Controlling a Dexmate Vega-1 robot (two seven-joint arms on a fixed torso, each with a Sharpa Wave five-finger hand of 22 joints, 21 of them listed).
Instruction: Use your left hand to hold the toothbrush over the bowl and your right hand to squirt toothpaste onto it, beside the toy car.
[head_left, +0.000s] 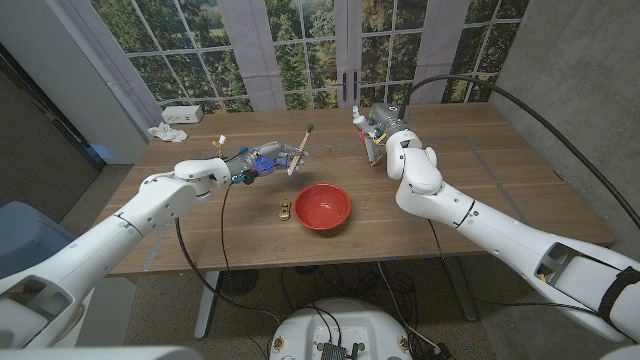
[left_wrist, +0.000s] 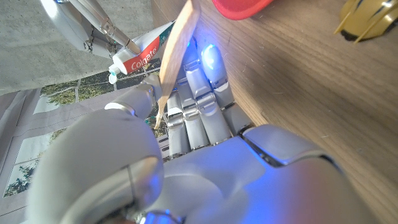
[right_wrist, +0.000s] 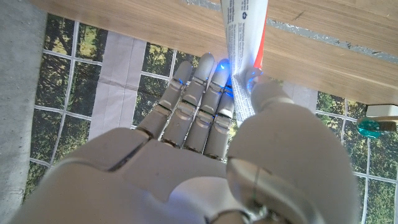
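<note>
My left hand grips a wooden toothbrush, held upright and slightly tilted, above the table to the left of and behind the red bowl. In the left wrist view the toothbrush handle crosses my left hand's fingers. My right hand holds a white and red toothpaste tube above the table's far middle, cap end up. In the right wrist view the tube sits between the thumb and fingers of my right hand. A small yellow toy car lies just left of the bowl.
A white power strip and a crumpled white cloth lie at the table's far left corner. A window wall stands behind the wooden table.
</note>
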